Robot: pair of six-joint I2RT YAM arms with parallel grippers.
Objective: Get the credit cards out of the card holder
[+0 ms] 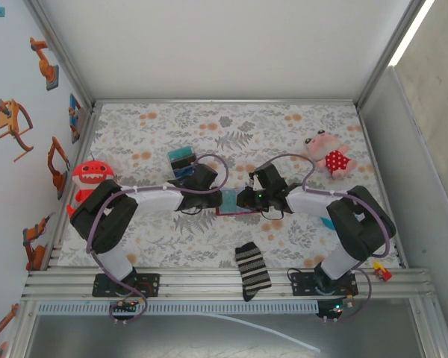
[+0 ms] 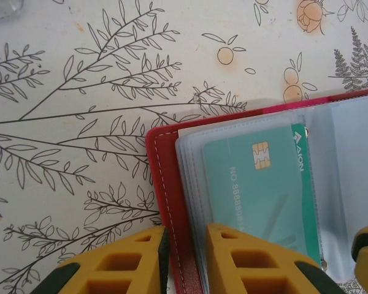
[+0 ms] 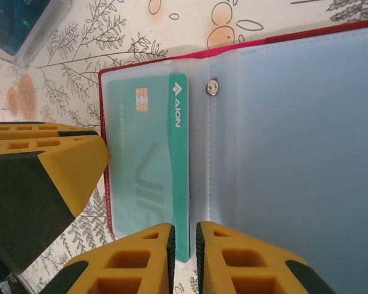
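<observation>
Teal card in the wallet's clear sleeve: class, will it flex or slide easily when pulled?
Teal card likely stays stiff: flat, straight edges. Probably light, being thin. The snug clear sleeve may drag on it.

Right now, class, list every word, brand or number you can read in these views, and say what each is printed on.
"AION": on the teal credit card, beside its logo, in the card holder's clear pocket.
"NO 8888...": along the same card; the later digits are blurred.
Large pale letters across the card: too faint to read.
No other text is legible.
</observation>
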